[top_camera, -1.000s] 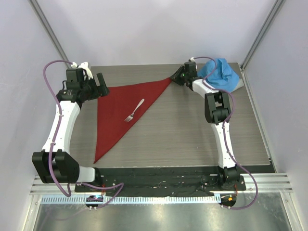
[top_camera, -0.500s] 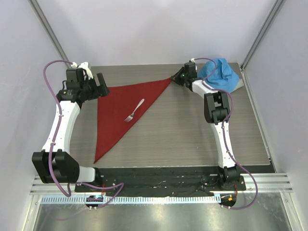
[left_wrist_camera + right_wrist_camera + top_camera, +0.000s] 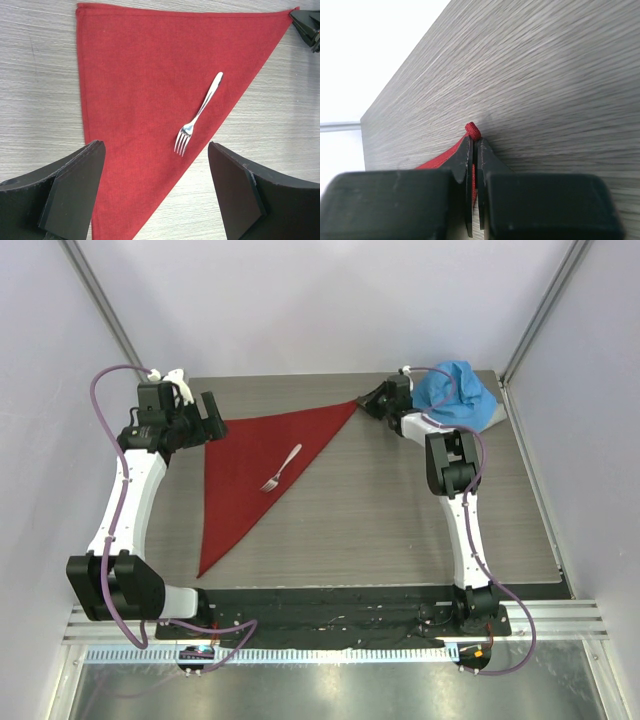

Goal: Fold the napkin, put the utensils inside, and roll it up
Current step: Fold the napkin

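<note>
The dark red napkin [image 3: 245, 465] lies folded into a triangle on the grey wooden table [image 3: 400, 510]. On it rests the silver fork [image 3: 281, 468], tines toward the near side, also in the left wrist view as the fork [image 3: 199, 114] on the napkin [image 3: 140, 90]. My right gripper [image 3: 364, 403] is shut on the napkin's far right corner; a small curl of red cloth [image 3: 472, 131] pokes out past its fingertips [image 3: 476, 142]. My left gripper [image 3: 212, 418] hovers at the napkin's far left corner, open, with nothing between its fingers [image 3: 75, 185].
A bright blue cloth [image 3: 456, 392] is heaped at the far right corner of the table, just behind the right arm. Pale walls and metal frame posts close in the table on both sides.
The right gripper has closed onto the napkin's far right corner and shifted slightly right. The left arm has stayed put; the fork and napkin have shifted slightly right too.
</note>
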`<state>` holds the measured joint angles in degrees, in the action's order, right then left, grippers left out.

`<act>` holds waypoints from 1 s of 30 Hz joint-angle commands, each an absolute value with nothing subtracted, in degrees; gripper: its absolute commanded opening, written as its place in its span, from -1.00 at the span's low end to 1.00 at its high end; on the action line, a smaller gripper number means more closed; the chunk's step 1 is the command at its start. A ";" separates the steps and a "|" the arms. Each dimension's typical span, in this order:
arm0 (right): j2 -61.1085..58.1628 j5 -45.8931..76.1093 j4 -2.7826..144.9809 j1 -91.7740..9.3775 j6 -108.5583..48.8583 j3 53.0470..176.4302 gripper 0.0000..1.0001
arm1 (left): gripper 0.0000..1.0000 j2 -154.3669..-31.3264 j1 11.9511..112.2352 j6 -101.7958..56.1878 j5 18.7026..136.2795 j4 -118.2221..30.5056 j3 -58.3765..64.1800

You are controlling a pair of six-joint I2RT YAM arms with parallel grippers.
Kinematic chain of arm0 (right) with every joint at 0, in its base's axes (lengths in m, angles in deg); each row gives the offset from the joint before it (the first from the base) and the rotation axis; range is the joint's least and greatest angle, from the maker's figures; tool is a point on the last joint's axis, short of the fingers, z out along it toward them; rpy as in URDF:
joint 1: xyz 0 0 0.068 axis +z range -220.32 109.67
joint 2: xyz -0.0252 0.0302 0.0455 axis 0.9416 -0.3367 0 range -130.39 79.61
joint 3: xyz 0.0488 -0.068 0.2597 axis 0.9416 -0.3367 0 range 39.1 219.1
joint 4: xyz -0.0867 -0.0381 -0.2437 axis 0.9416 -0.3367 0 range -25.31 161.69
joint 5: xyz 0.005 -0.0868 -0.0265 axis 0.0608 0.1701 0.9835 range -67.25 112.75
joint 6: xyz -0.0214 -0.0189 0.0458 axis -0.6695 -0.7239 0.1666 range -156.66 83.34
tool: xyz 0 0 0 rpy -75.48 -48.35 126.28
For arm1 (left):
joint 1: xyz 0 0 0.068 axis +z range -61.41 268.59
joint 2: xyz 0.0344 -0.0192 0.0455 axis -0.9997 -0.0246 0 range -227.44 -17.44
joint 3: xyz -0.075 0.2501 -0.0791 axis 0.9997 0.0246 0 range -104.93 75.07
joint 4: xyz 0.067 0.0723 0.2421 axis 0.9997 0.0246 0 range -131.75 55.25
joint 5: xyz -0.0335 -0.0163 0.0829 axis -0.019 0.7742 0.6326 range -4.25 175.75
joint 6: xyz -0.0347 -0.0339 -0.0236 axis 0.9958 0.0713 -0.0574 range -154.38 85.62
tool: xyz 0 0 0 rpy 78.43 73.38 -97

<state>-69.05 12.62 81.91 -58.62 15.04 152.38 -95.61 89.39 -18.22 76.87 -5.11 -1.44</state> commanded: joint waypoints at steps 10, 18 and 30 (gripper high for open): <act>-59.70 15.20 84.44 -69.27 10.80 145.54 -0.98 | 0.78 -95.58 89.21 -17.69 73.80 -7.56 -1.39; -57.15 7.90 92.07 -69.27 10.53 143.97 -0.98 | 0.78 -92.95 89.21 -16.45 72.04 -8.44 0.53; -50.74 5.61 95.95 -61.19 9.30 136.76 -0.98 | 0.79 -91.80 89.21 -16.10 71.51 -9.67 2.74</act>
